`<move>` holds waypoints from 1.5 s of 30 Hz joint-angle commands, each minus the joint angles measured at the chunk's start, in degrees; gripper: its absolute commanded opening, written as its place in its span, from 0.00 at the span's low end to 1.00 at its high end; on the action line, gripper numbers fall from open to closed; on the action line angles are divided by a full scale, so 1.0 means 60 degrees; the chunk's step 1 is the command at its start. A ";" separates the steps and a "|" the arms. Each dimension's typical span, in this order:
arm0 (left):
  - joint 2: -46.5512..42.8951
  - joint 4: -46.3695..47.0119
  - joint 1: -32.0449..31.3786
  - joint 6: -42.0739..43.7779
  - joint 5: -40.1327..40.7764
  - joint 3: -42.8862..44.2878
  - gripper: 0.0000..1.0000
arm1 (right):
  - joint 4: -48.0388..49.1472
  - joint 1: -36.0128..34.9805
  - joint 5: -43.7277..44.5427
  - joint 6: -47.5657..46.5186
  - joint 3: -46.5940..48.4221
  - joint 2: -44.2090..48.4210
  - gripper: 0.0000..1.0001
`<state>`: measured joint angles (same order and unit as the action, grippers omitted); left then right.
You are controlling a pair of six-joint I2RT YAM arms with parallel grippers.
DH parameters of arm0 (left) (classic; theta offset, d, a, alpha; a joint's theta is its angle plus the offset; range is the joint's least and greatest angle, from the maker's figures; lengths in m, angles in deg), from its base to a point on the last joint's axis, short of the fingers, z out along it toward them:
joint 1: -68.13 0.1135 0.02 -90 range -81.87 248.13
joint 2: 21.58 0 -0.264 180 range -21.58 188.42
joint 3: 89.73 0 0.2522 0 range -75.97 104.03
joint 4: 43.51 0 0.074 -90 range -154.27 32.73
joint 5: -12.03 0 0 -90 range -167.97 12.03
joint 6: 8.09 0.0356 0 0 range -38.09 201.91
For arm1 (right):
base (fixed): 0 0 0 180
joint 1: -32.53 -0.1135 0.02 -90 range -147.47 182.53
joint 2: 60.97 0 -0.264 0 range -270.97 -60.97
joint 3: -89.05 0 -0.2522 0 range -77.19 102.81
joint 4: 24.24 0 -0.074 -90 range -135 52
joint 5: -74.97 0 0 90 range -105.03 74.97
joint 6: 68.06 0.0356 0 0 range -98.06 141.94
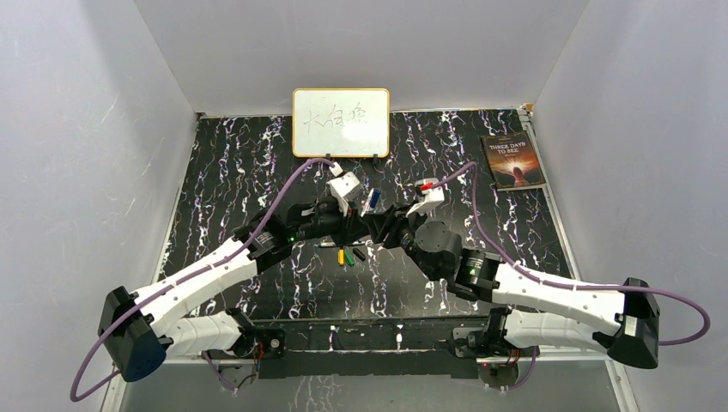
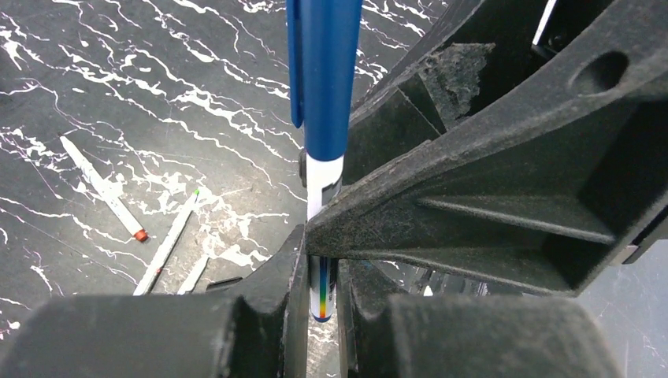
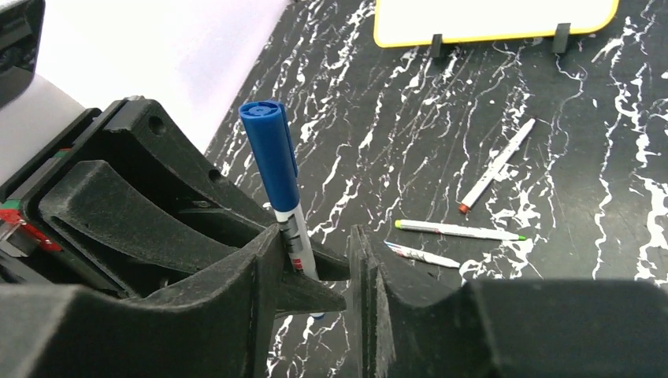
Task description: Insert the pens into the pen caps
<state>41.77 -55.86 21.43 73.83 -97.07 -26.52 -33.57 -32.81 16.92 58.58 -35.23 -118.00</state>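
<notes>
Black counter (image 1: pixel 257 154) with white marble veining, and we see plain white walls (image 1: pixel 77 129) on three sides. Whiteboard (image 1: pixel 341 122) stands at the far edge with scribbles on it. Book (image 1: pixel 513 160) lies flat to the whiteboard's right. Both claws meet mid-counter, in front of the whiteboard. Left claw (image 2: pixel 321 272) is clamped on the pen (image 2: pixel 324 177), roughly upright, blue cap (image 2: pixel 324 71) on its top end. Right claw (image 3: pixel 315 252) stands parted around the same pen, with a gap on one side, so no squeeze. Three loose pens (image 3: pixel 461 229), yellow cap (image 1: pixel 341 256) and green cap (image 1: pixel 350 256) lie just beyond the claws from the whiteboard.
</notes>
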 commanded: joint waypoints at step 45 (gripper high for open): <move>0.4258 -0.5661 0.5254 -0.0237 0.2375 0.1369 0.00 | -0.3854 -0.0389 -0.0270 0.0228 -0.0932 0.2956 0.60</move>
<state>65.86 -86.90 50.76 70.59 -83.36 -19.46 -60.08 -35.08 15.65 61.12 -41.35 -100.74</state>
